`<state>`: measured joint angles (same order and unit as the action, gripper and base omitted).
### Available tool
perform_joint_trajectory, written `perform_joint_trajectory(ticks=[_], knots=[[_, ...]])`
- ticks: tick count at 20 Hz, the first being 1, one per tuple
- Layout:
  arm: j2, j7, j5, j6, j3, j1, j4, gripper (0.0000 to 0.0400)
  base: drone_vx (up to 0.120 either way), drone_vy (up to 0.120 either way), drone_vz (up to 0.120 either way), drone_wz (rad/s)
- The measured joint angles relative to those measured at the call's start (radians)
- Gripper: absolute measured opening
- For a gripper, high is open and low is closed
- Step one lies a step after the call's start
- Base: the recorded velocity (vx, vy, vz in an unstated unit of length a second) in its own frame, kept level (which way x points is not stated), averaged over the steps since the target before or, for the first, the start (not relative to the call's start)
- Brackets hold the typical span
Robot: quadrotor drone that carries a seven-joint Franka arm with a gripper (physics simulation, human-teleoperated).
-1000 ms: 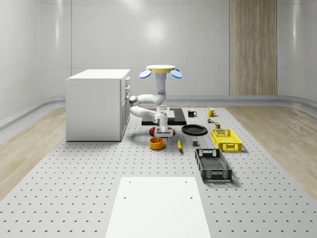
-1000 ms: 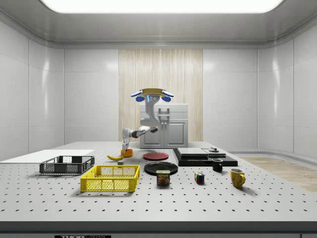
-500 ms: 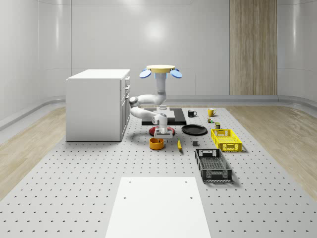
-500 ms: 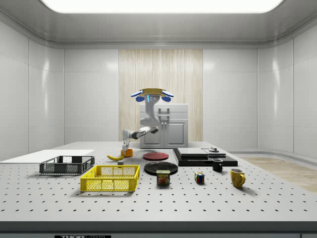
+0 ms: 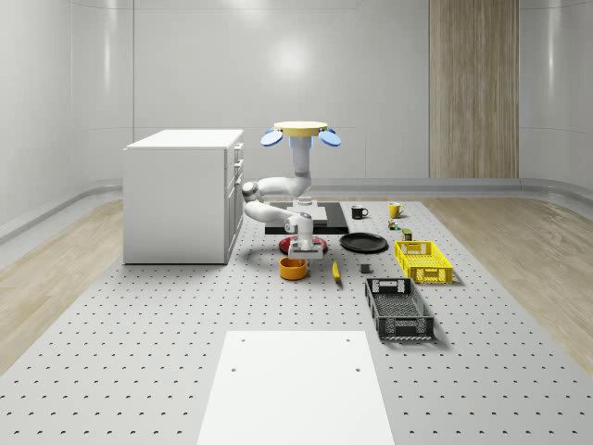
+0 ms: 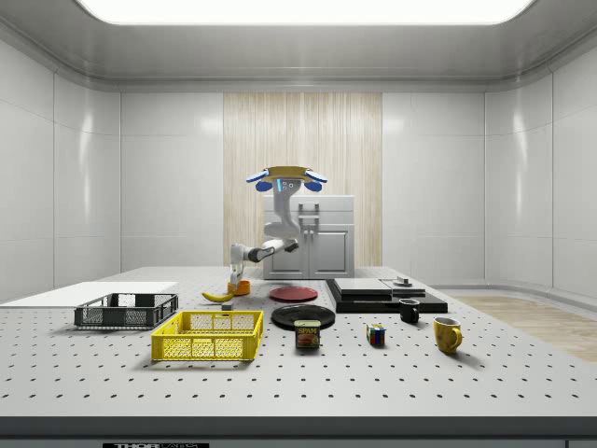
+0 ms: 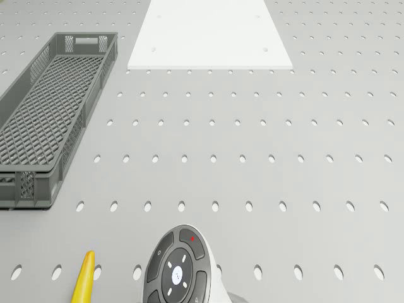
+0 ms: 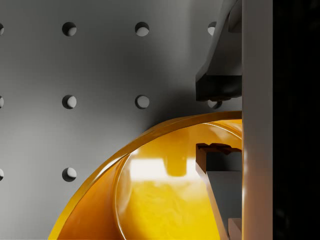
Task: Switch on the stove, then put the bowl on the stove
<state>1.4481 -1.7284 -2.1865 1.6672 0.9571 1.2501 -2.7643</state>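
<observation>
Seen from the wrist, the gripper [image 8: 215,122] straddles the rim of the orange bowl [image 8: 150,200]: one finger [image 8: 220,167] sits inside the bowl, the other outside against the table, the jaws narrowly parted around the wall. Whether they already pinch it cannot be told, though the straddle looks chosen for a rim grasp ahead of a lift.

The bowl [image 5: 293,268] stands on the perforated table [image 5: 139,352], nearer the camera than the red plate [image 5: 287,245], with a banana [image 5: 335,270] just beside it and a grey crate [image 5: 398,309] farther toward the whole-scene view's right. Beyond the bowl lies the black stove [image 5: 326,218], well apart, so the carry to it is not yet made; whether the stove is switched on cannot be read here.

The drone [image 5: 301,133] hovers above the red plate, beside the white cabinet [image 5: 181,195], its arm [image 5: 278,190] folded down and forward, which lets the gripper [image 5: 299,251] reach the bowl while the rotors stay high above the clutter.
</observation>
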Motion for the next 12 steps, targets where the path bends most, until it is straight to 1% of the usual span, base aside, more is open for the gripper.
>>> perform_joint_trajectory(ticks=[3,7,11,12], knots=[[-0.005,0.003,0.001,-0.008,0.003,-0.006,-0.004,0.0108,0.000,0.000,0.000,0.000],[-0.009,0.006,0.027,-0.032,0.033,-0.020,-0.025,0.0103,0.000,0.000,0.000,0.000],[-0.012,0.008,0.061,-0.057,0.070,-0.034,-0.047,0.0101,0.000,0.000,0.120,0.000],[-0.013,0.008,0.067,-0.062,0.077,-0.036,-0.051,0.0101,-0.040,0.040,0.120,0.000]])
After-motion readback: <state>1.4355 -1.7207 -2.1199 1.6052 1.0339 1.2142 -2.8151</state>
